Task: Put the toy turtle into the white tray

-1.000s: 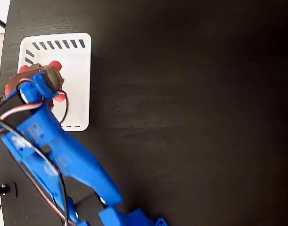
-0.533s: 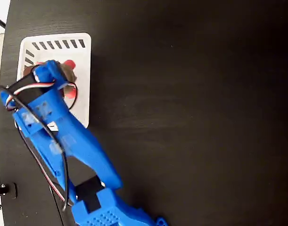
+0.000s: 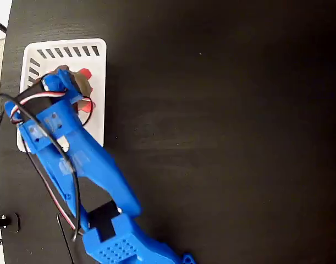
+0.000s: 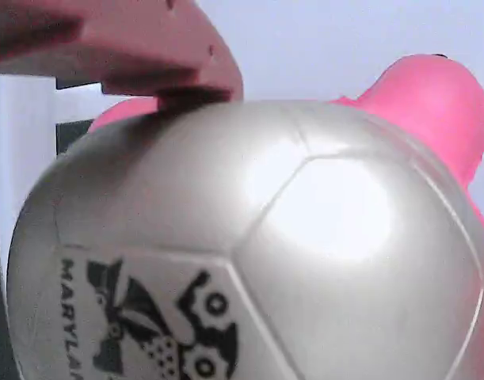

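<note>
The blue arm has swung further over the white tray (image 3: 66,47) near the table's upper-left corner, its hand (image 3: 66,82) closed on the toy turtle (image 4: 249,245) above the tray floor, so release looks imminent.

Daylight-bright from overhead in the fixed view: the dark surface (image 3: 222,132) shows a soft pale sheen across its middle, and the white tray (image 3: 96,110) is nearly blown out. Edges stay fairly sharp there, with little shadow. The wrist view is very close and soft; the toy turtle (image 4: 249,245) fills it, its shell carrying broad white glare patches, the background washed pale.
</note>
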You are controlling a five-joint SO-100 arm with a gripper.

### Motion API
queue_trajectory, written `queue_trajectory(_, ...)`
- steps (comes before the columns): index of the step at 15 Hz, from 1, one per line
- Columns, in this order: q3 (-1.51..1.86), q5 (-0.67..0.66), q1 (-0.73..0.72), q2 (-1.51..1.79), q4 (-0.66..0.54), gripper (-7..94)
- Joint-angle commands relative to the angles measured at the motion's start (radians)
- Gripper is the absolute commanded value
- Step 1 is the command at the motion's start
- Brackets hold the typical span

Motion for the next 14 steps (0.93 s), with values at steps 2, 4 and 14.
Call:
queue_trajectory(2,-0.04,0.018,-0.02,0.046,-0.003,51)
queue_trajectory(4,-0.04,0.017,-0.018,0.046,-0.003,51)
queue_trajectory(14,-0.017,0.009,-0.02,0.12,-0.003,48)
